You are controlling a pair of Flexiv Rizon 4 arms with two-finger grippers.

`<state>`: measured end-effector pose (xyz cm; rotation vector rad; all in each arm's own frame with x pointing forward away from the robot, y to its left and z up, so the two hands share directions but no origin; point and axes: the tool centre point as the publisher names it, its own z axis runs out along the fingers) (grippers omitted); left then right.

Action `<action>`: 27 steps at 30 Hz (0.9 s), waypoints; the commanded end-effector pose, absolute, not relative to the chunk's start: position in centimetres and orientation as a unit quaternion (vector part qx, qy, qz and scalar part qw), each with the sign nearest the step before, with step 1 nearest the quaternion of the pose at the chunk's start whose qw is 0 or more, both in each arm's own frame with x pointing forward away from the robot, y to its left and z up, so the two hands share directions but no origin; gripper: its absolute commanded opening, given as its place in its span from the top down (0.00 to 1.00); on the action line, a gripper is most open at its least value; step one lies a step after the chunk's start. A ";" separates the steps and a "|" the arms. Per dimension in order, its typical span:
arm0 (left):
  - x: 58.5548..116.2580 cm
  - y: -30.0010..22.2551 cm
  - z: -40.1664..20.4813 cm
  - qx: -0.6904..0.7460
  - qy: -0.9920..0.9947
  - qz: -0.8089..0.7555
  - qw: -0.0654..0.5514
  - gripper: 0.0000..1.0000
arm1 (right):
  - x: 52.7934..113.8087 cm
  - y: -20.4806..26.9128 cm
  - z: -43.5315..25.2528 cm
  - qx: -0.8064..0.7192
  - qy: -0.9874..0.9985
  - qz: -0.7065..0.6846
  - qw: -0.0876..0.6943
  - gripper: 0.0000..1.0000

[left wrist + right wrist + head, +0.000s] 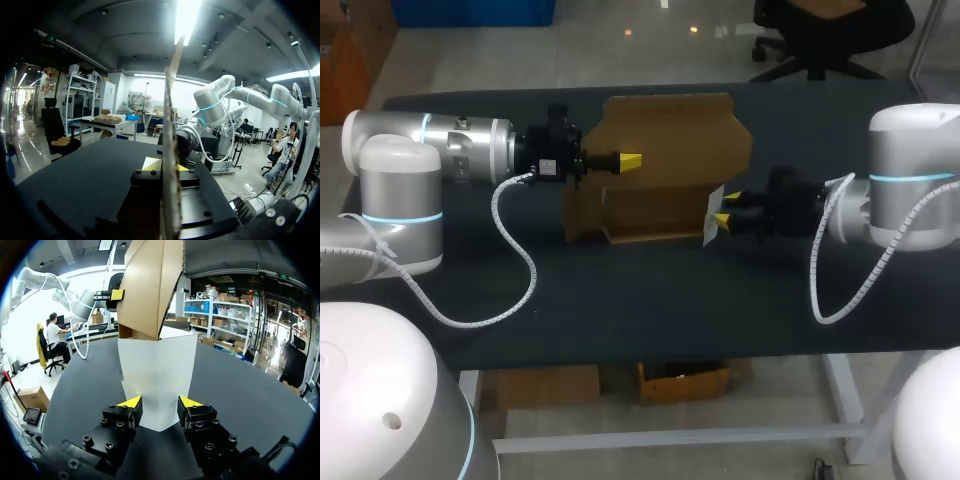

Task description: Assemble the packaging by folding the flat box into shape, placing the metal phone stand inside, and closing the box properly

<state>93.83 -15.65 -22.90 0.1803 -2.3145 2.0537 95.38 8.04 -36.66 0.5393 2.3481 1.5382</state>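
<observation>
Right tool (160, 404) spread open at the white card flap (157, 370) — left tool (167, 166) clamps an upright panel of the brown cardboard box (670, 140).

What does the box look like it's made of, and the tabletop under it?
The box looks like plain brown cardboard, matte, thin at its edge; one flap is white, perhaps paper-lined. The tabletop looks like a dark matte covering without glare; cloth or rubber, I cannot tell.
</observation>
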 end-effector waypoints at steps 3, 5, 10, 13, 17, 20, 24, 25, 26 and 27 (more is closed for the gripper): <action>93.9 -15.7 -23.2 0.058 -0.747 0.662 0.022 1.00 | 95.7 8.6 -36.7 0.191 0.811 0.533 0.145 0.56; 93.9 -15.7 -23.2 0.058 -0.747 0.662 0.022 1.00 | 95.8 8.6 -36.7 0.194 0.810 0.534 0.147 0.56; 93.9 -15.7 -23.2 0.058 -0.747 0.662 0.022 1.00 | 95.9 8.7 -36.9 0.205 0.807 0.533 0.150 0.56; 93.9 -15.7 -23.2 0.058 -0.747 0.662 0.022 1.00 | 95.8 8.8 -37.0 0.210 0.805 0.533 0.151 0.56; 93.9 -15.7 -23.2 0.058 -0.747 0.662 0.022 1.00 | 96.0 8.9 -37.0 0.217 0.802 0.535 0.153 0.56; 93.9 -15.7 -23.2 0.058 -0.747 0.662 0.022 1.00 | 96.0 9.0 -37.1 0.222 0.801 0.535 0.155 0.56; 93.9 -15.7 -23.2 0.058 -0.747 0.662 0.022 1.00 | 96.1 9.2 -37.0 0.227 0.798 0.535 0.158 0.56; 93.9 -15.7 -23.2 0.058 -0.747 0.662 0.022 1.00 | 96.1 9.2 -37.0 0.229 0.797 0.535 0.159 0.56; 93.9 -15.7 -23.2 0.058 -0.747 0.662 0.022 1.00 | 96.1 9.2 -37.0 0.231 0.797 0.535 0.160 0.56; 93.9 -15.7 -23.2 0.058 -0.747 0.662 0.022 1.00 | 96.2 9.2 -37.0 0.234 0.795 0.536 0.161 0.56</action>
